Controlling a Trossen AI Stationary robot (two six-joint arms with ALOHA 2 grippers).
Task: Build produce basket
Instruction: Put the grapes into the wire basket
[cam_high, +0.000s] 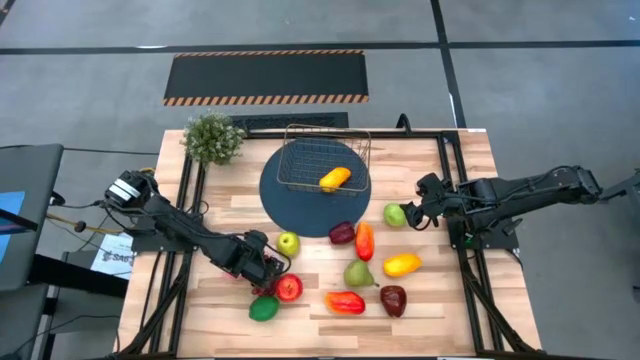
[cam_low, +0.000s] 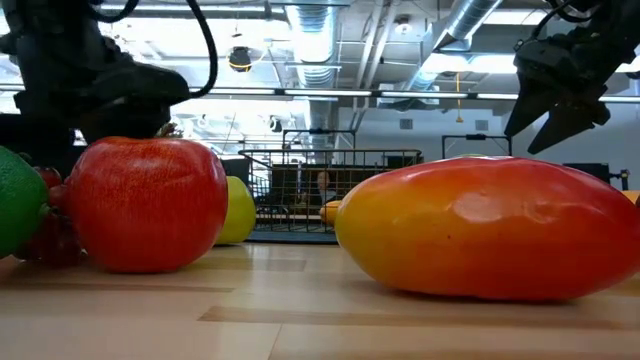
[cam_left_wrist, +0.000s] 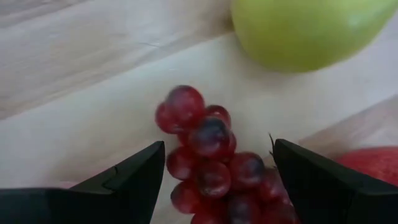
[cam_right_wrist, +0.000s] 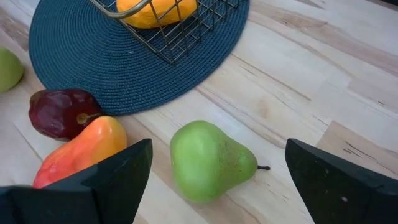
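Purple-red grapes (cam_left_wrist: 211, 155) lie on the table beside a red apple (cam_high: 289, 288), a lime (cam_high: 264, 308) and a green apple (cam_high: 288, 243). My left gripper (cam_left_wrist: 217, 152) is open and low over the grapes, one finger on either side of the bunch; it also shows in the high view (cam_high: 266, 268). My right gripper (cam_right_wrist: 219, 144) is open and above the table, just short of a green pear (cam_right_wrist: 208, 160) that lies on its side (cam_high: 395, 214). The wire basket (cam_high: 325, 160) stands on a dark blue round mat (cam_high: 300, 205) and holds one yellow-orange fruit (cam_high: 335, 178).
More produce lies at the middle and near right: a dark red fruit (cam_high: 342, 233), an orange-red pepper (cam_high: 365, 241), a second green pear (cam_high: 358, 273), a yellow-orange mango (cam_high: 401, 264), a red-orange fruit (cam_high: 344, 302) and a dark red pepper (cam_high: 393, 300). A potted plant (cam_high: 212, 137) stands at the far left.
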